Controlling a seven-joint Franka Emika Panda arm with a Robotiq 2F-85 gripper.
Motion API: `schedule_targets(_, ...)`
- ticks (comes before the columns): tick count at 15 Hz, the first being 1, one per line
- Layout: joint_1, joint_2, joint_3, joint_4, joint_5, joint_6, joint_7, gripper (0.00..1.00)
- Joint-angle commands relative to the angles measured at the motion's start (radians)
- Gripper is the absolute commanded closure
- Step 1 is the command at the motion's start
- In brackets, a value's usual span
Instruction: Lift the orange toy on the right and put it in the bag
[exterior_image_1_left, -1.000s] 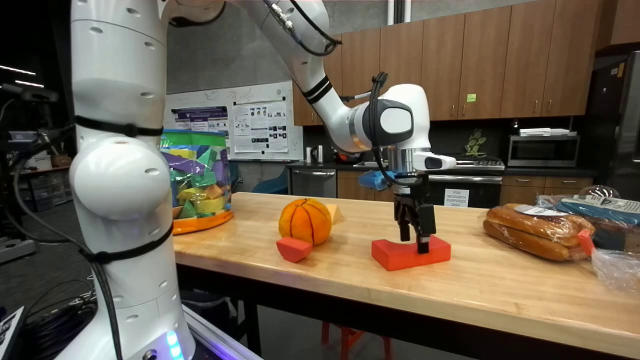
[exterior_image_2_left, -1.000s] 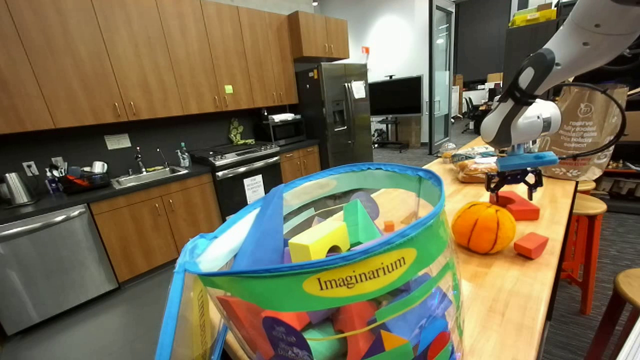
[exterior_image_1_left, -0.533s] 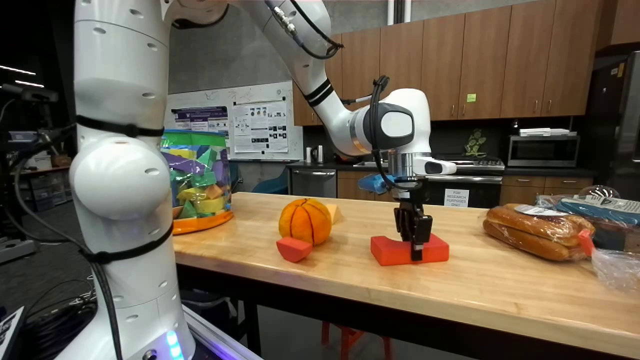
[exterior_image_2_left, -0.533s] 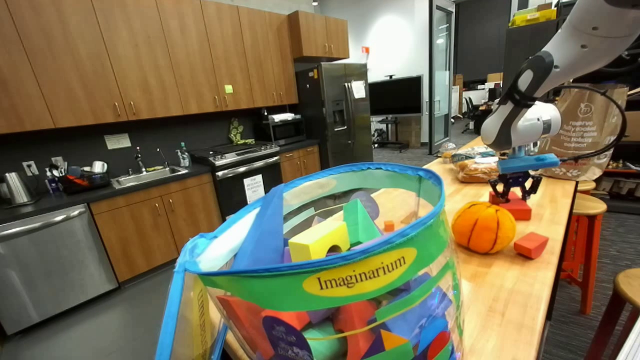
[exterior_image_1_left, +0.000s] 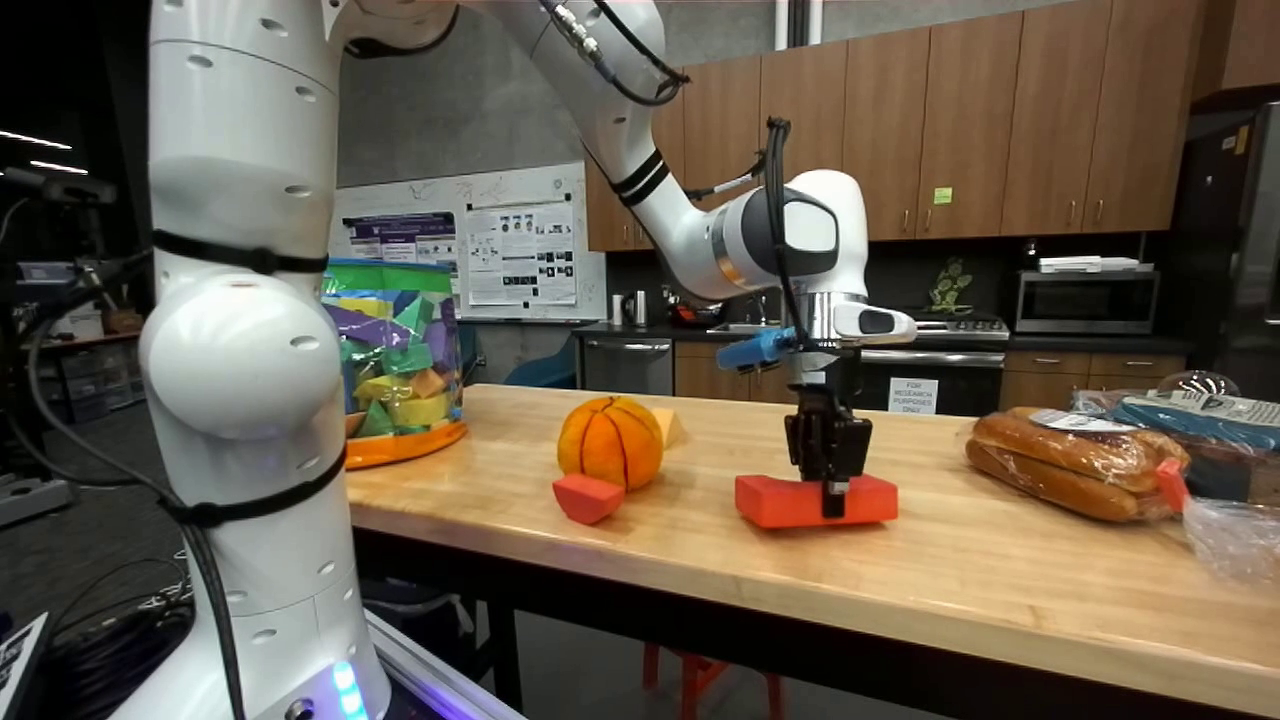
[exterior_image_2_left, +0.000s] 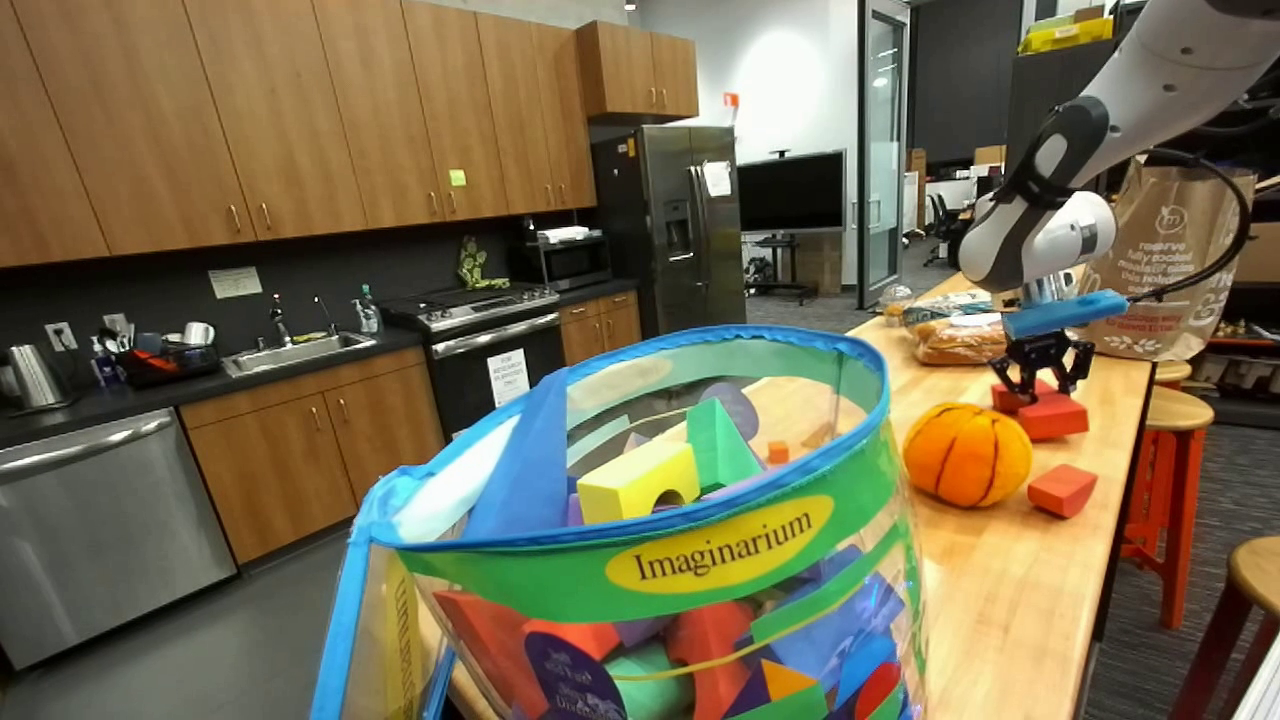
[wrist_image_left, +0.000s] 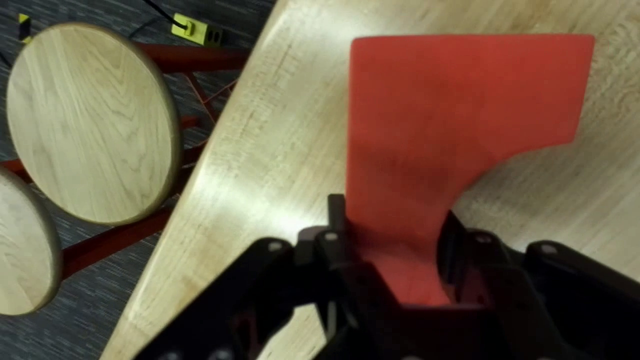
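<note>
In an exterior view, the Imaginarium bag (exterior_image_1_left: 430, 275), see-through and full of coloured blocks (exterior_image_1_left: 420, 411), stands leftmost on the tabletop (exterior_image_1_left: 960, 570), well apart from the fingers (exterior_image_1_left: 833, 500). Nearer them sits the orange stuffed ball (exterior_image_1_left: 610, 443), with a small red block (exterior_image_1_left: 588, 498) just beside it and a pale yellow block (exterior_image_1_left: 668, 427) behind. Next, the fingers pinch the red-orange notched block (exterior_image_1_left: 780, 503); the wrist view shows one on each side of its narrow part. Whether it touches the tabletop below cannot be told. Right of the fingers, well apart, lie the wrapped long buns (exterior_image_1_left: 1060, 465).
</note>
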Motion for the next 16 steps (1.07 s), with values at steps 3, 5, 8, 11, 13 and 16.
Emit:
schedule_targets(3,0.010,-0.057,-0.010,0.080,-0.136,-0.101,0.008,0.84)
schedule_targets(5,0.008,-0.091,-0.007,0.102,-0.162,-0.088,0.022,0.84)
schedule_targets(8,0.011,-0.151,0.006,0.130,-0.209,-0.083,0.025,0.84)
schedule_targets(11,0.016,-0.231,0.035,0.133,-0.245,-0.080,0.017,0.84)
schedule_targets(13,0.021,-0.289,0.065,0.128,-0.276,-0.080,0.017,0.84)
schedule_targets(16,0.028,-0.380,0.122,0.116,-0.334,-0.068,0.026,0.84)
